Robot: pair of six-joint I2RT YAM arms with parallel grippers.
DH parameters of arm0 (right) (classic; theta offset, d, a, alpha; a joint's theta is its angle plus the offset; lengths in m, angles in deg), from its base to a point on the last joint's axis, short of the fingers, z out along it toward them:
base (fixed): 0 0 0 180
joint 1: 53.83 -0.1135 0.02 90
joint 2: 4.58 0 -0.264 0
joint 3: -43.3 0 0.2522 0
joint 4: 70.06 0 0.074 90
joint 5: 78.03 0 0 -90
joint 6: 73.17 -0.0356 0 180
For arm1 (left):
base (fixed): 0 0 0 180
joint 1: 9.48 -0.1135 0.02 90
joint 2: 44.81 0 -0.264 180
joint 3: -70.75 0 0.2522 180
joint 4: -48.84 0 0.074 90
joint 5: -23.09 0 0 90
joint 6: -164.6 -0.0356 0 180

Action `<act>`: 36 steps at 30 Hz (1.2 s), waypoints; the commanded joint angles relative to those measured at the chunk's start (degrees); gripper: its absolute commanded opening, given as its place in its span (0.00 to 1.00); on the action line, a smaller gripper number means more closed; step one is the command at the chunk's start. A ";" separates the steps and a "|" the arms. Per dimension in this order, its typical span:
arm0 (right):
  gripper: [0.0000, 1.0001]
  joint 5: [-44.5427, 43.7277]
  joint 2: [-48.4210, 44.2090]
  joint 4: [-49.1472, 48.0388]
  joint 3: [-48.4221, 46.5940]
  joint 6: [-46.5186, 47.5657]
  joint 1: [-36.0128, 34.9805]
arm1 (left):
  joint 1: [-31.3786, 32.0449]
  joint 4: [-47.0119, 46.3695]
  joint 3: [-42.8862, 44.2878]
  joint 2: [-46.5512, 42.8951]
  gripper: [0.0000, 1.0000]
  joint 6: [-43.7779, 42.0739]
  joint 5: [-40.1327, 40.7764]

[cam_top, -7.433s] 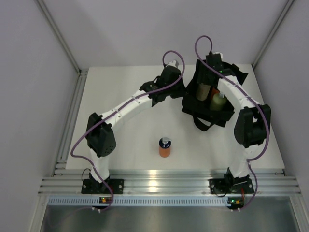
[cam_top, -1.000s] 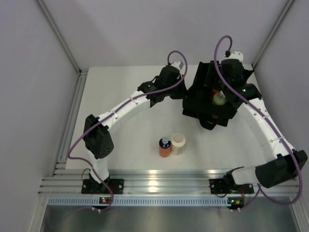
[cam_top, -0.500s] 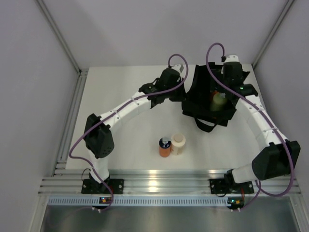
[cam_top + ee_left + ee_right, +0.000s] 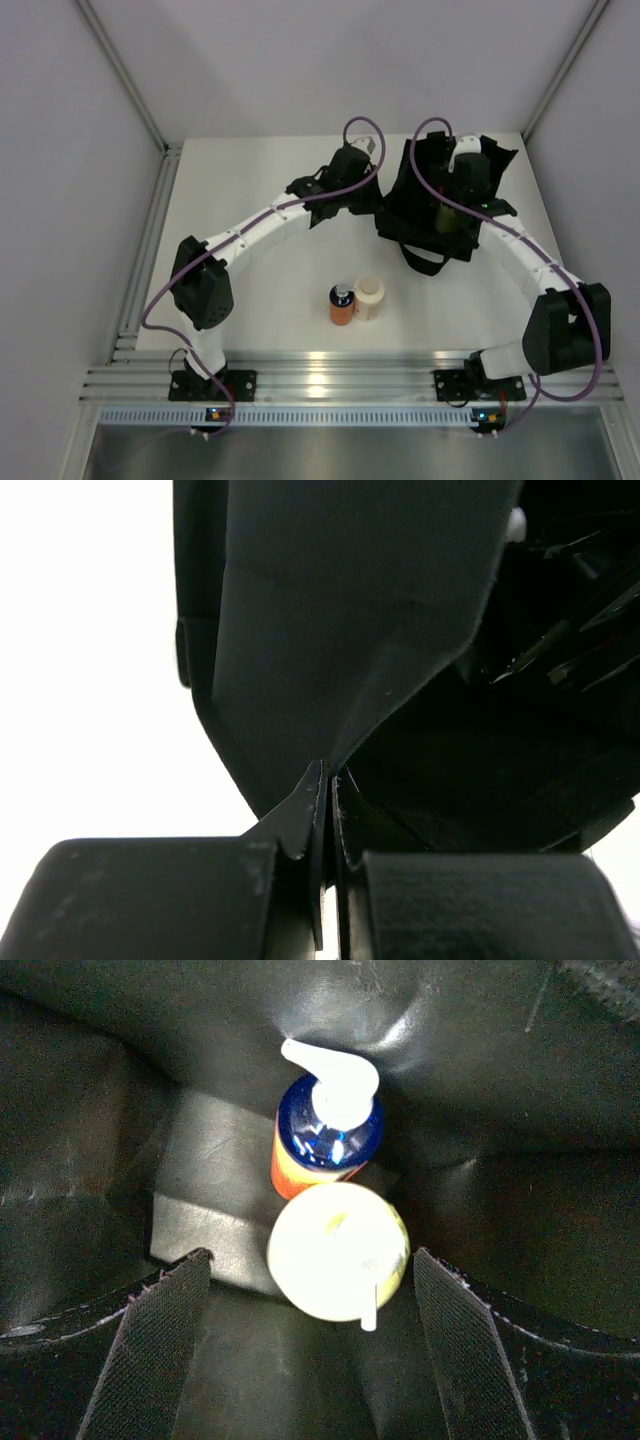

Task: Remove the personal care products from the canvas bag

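The black canvas bag [image 4: 425,235] stands at the back right of the table. My left gripper [image 4: 328,802] is shut on the fabric of its left rim [image 4: 350,610]. My right gripper [image 4: 312,1350] hangs open inside the bag, its fingers [image 4: 160,1350] either side of and just above a yellow-green bottle with a white top [image 4: 338,1250]. Right behind that bottle and touching it stands an orange bottle with a blue collar and white pump [image 4: 325,1145]. Out on the table stand an orange bottle with a dark cap [image 4: 341,305] and a beige cylinder [image 4: 369,297], side by side.
The bag's soft walls [image 4: 500,1080] close in around the right gripper. A black strap loop [image 4: 420,262] lies on the table in front of the bag. Grey panels enclose the table; a metal rail [image 4: 330,380] runs along its near edge.
The right gripper has moved slightly up and toward the bag's middle, over the yellow-green bottle. The left gripper keeps its hold on the rim. The orange bottle on the table has not moved; the beige cylinder is new beside it.
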State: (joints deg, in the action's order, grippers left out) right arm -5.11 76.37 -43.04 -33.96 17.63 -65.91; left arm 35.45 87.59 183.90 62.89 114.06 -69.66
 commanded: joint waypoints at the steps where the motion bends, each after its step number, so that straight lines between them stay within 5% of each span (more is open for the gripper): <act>1: 0.80 0.64 -3.60 -12.02 3.20 1.49 0.47 | -0.01 -0.03 -2.80 -3.28 0.00 0.27 -0.25; 36: 0.75 -3.48 17.05 -17.65 -13.49 3.59 3.29 | 0.07 0.06 -0.69 -4.16 0.00 0.44 1.60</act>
State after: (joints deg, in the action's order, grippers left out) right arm -8.15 92.94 -57.47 -44.54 20.73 -63.75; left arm 35.43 86.50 182.11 61.56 115.57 -67.69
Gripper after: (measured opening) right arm 0.756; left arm 0.019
